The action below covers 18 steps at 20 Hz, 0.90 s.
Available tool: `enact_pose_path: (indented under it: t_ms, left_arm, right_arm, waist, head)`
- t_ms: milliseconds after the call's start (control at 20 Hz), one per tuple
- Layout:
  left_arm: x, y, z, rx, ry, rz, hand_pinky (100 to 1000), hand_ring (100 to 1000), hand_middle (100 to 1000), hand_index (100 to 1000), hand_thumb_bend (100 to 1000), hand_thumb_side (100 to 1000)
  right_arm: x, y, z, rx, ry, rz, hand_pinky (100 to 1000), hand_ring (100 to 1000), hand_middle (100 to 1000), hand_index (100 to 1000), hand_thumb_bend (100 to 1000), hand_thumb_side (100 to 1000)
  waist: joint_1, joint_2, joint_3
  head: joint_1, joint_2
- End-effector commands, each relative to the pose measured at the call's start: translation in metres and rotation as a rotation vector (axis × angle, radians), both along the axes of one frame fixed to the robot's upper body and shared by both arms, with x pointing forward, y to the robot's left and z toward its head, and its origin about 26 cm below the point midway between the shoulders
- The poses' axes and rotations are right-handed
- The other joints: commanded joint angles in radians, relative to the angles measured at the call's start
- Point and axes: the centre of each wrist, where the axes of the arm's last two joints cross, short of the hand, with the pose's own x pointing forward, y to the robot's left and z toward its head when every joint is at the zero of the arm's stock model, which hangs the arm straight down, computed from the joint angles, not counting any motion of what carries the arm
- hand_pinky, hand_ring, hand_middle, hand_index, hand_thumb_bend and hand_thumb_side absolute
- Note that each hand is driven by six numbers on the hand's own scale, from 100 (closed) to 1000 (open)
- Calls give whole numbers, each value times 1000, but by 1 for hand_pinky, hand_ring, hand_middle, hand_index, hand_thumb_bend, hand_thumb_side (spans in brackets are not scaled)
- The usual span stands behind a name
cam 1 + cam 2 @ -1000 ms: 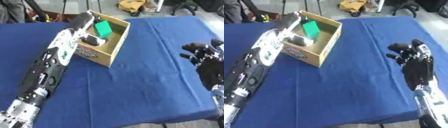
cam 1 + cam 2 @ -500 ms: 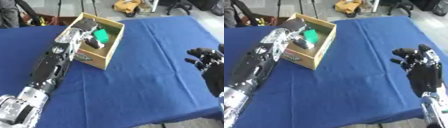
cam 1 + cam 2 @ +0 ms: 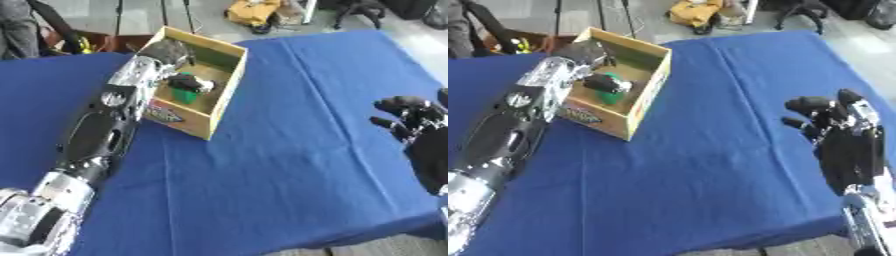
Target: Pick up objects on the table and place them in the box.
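An open cardboard box [image 3: 226, 74] stands on the blue table at the upper left. My left arm reaches over its near wall, and my left hand [image 3: 168, 54] is inside it. The dark fingers [image 3: 604, 81] curl over the top of a green object [image 3: 184, 94], which is low inside the box. The object rests on the box floor. My right hand [image 3: 843, 146] is held open at the right edge with its fingers about level, holding nothing and far from the box.
The blue cloth [image 3: 289, 150] covers the whole table between box and right hand. The table's front edge [image 3: 737, 245] runs along the bottom. Beyond the far edge are stands, a yellow item [image 3: 254, 10] and a chair base on the floor.
The camera has shifted, so the box shows lower and further left. The green object has gone deeper into the box under my left hand's fingers. My right hand has kept its pose.
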Motion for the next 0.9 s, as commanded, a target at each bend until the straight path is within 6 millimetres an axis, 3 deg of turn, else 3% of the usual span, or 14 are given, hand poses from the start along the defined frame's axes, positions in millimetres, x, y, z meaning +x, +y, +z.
enact_pose_path:
  t_ms: [50,100,250,350,700,900]
  left_arm:
    - [1,6,17,-27,-48,3,783,793,785,817,647,1000]
    - [1,6,17,-44,-59,-2,784,789,779,814,638,1000]
    - [-4,7,28,-127,-127,-47,785,710,646,744,596,994]
    - [-11,10,42,-201,-202,-88,763,625,538,684,559,942]
    - [-67,32,86,-488,-428,-244,722,539,463,643,526,840]
    - [-109,50,87,-695,-482,-302,720,520,453,641,503,822]
  right_arm:
    - [0,-4,7,-9,-22,-1,771,835,673,687,100,951]
    - [0,-4,7,-9,-21,-2,771,835,673,687,100,951]
    - [0,-4,6,-8,-19,-6,771,835,673,687,100,951]
    - [0,-5,5,-6,-16,-12,771,835,673,687,100,951]
    - [-3,-11,0,-3,-4,-48,771,835,673,687,100,953]
    - [-5,-15,-4,-2,3,-73,771,835,673,687,100,953]
  waist:
    - [-3,-20,2]
    - [-3,-21,3]
    - [-5,-22,11]
    - [-6,-24,19]
    - [-9,-34,75]
    - [-10,-39,111]
  head:
    - [0,-5]
    - [0,-4]
    - [-5,-5]
    - [-10,-4]
    - [-43,-3]
    - [-55,-6]
